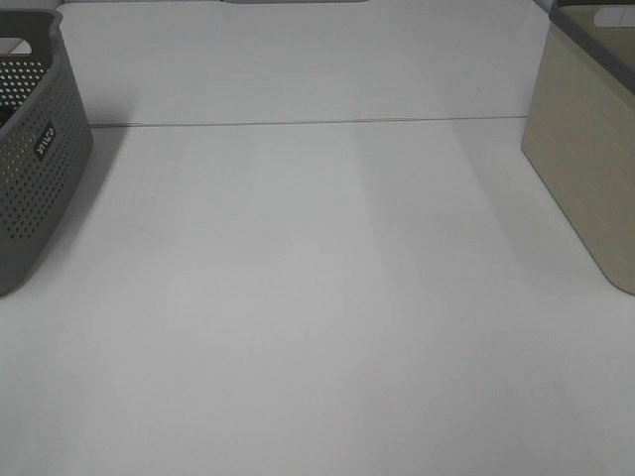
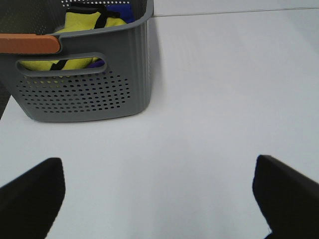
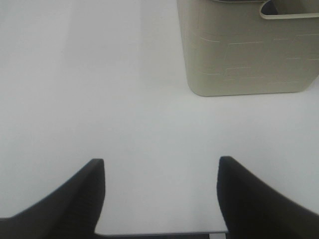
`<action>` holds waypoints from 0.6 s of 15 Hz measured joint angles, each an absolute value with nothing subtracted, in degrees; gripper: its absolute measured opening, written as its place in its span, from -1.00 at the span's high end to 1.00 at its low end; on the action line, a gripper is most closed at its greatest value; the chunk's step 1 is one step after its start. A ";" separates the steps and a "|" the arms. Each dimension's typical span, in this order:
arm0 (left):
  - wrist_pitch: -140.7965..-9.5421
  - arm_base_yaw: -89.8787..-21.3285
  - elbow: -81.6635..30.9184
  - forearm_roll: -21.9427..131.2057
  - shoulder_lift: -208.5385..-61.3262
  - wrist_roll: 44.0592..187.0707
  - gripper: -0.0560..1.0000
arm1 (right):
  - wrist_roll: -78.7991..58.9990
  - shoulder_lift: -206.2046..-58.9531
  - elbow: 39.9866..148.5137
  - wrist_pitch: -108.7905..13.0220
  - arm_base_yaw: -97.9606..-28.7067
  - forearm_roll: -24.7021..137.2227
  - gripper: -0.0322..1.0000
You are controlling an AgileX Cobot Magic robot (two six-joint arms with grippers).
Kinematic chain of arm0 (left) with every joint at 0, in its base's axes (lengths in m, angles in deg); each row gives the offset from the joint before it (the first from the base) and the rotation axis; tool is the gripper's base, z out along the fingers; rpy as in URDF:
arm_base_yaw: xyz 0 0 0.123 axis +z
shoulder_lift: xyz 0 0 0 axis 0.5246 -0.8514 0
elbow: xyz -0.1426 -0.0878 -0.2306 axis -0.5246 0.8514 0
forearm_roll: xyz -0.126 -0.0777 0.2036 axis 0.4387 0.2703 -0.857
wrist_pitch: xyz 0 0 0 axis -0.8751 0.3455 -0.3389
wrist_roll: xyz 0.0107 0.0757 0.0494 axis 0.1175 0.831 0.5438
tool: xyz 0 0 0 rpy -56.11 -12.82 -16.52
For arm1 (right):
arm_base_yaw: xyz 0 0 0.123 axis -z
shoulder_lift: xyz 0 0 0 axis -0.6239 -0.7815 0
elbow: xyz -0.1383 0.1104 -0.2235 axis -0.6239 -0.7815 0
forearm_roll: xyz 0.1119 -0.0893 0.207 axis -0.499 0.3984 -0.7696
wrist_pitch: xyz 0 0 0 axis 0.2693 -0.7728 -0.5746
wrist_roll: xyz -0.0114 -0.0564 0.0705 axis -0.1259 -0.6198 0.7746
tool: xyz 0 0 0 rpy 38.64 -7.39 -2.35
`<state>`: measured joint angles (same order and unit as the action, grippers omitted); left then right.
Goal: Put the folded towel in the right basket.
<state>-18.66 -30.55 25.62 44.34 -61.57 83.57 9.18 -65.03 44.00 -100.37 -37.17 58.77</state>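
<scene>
The right basket is beige and stands at the table's right edge; it also shows in the right wrist view. I see no folded towel on the table. The grey perforated left basket holds yellow and blue cloth with black trim, seen in the left wrist view. My left gripper is open and empty over bare table, short of the grey basket. My right gripper is open and empty over bare table, short of the beige basket. Neither arm shows in the exterior high view.
The white table has a seam line across its far part. An orange-brown bar lies across the grey basket's rim in the left wrist view.
</scene>
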 joint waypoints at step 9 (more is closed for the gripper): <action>-18.66 -30.55 25.62 44.34 -61.57 83.57 -0.94 | 9.24 -65.03 43.08 -99.91 -37.17 58.77 -0.26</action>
<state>-18.66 -30.55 25.62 44.34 -61.57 83.57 9.24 -65.03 43.08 -99.91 -37.17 58.77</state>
